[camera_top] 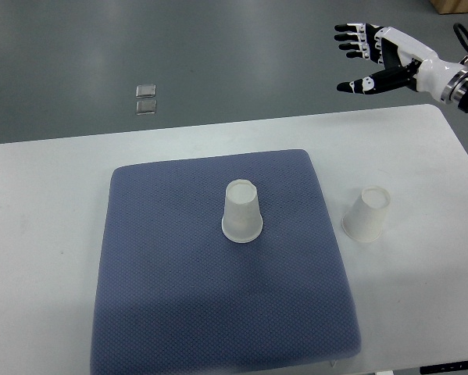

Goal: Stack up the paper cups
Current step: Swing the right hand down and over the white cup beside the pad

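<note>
- While the right hand (372,56) hung in the air past the far right corner of the table (38,203), its fingers (349,37) were spread apart and held nothing; the thumb pointed left below them, and the palm faced the picture's left.
- Its arm came in from the right edge of the top view, with the white wrist and a dark cuff showing near that edge.
- One paper cup (242,212) stood upside down on the blue mat (179,297), a little right of the mat's middle and toward its far half, with its wide rim down on the cloth and its closed base up.
- A second paper cup (366,213), also white and also upside down, stood on the bare white tabletop just beside the mat's right edge; it looked slightly tilted in this steep view, though whether it truly leaned I could not tell.
- The two cups stood apart, not touching, with the mat's right border lying between them.
- The mat was a dark blue, textured square with rounded corners, covering most of the table's middle and reaching its near edge.
- Beyond the table, on the grey floor (218,55), lay two small clear squares (146,98), one just behind the other.
- The hand was well apart from both cups.
</note>
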